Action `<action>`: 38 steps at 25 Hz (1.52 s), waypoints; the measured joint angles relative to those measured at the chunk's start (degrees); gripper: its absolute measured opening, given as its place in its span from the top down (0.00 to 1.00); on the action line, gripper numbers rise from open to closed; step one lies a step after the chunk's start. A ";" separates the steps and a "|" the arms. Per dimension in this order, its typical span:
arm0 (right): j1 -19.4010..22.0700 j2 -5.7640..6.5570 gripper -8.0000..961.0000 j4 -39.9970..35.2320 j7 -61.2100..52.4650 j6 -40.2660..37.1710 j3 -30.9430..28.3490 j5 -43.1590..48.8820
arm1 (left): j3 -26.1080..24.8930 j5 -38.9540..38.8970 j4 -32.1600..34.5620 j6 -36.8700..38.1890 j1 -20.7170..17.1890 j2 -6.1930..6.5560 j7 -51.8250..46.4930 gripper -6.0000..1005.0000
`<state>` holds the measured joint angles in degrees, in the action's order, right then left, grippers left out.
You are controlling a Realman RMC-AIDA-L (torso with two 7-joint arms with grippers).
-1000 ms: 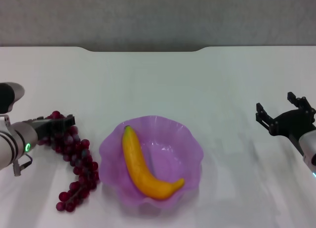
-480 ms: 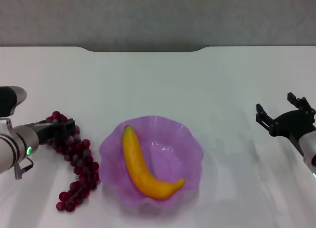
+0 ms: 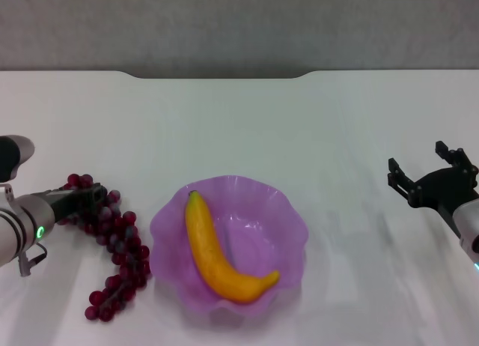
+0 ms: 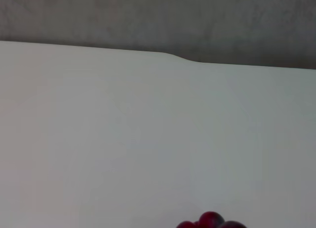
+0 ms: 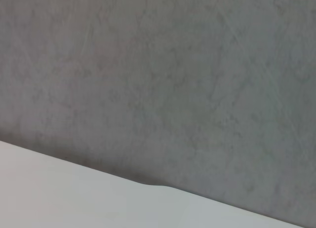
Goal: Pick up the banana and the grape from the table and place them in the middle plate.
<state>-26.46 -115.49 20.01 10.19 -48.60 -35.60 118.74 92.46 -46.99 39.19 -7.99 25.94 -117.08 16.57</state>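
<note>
A: White tabletop [image 3: 239,129] fills the head view, its far edge notched against a grey wall [image 3: 239,24]. What sits on it?

B: At the centre, toward six o'clock, stands the middle plate [image 3: 288,211], light purple with a wavy rim. The banana [image 3: 217,252] lies inside it, running from the plate's eleven o'clock down to its five o'clock, tip curling up near the rim.

A: And the grape?

B: The grape [image 3: 116,245] lies on the tabletop at the plate's nine o'clock, just beside the rim but apart from it. The bunch trails from its upper end near the left arm down toward seven o'clock.

A: Where is the left gripper?

B: The left gripper [image 3: 82,200] reaches in from nine o'clock and sits at the top end of the bunch, dark fingers among the berries. Whether it is clenched on them or released cannot be told.

A: The right one?

B: The right gripper [image 3: 430,177] hangs at three o'clock, well apart from the plate, its two fingers spread and grasping nothing.

A: What does the left wrist view show?

B: Mostly bare tabletop [image 4: 148,139] and the notched far edge below the wall [image 4: 158,16]. A few red berries of the grape [image 4: 211,221] peek in at the frame's edge.

A: And the right wrist view?

B: Grey wall [image 5: 158,80] across most of it, with a strip of tabletop [image 5: 59,188] and its notch.
</note>
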 joint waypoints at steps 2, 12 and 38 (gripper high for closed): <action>0.00 0.00 0.09 -0.04 0.00 0.00 0.01 0.00 | 0.00 -0.24 -0.05 0.24 -0.11 0.00 0.03 0.39; 0.06 0.07 0.09 0.03 0.00 -0.02 0.10 0.00 | 1.40 -0.89 0.60 0.50 -0.40 0.01 0.01 0.46; 0.43 0.09 0.09 -0.06 0.27 -0.10 0.71 0.00 | 5.15 -2.58 6.48 3.74 -4.81 0.07 0.30 0.53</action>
<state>-26.03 -115.40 19.95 10.46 -48.70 -34.89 118.74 97.61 -49.57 45.66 -4.24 21.13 -117.00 16.88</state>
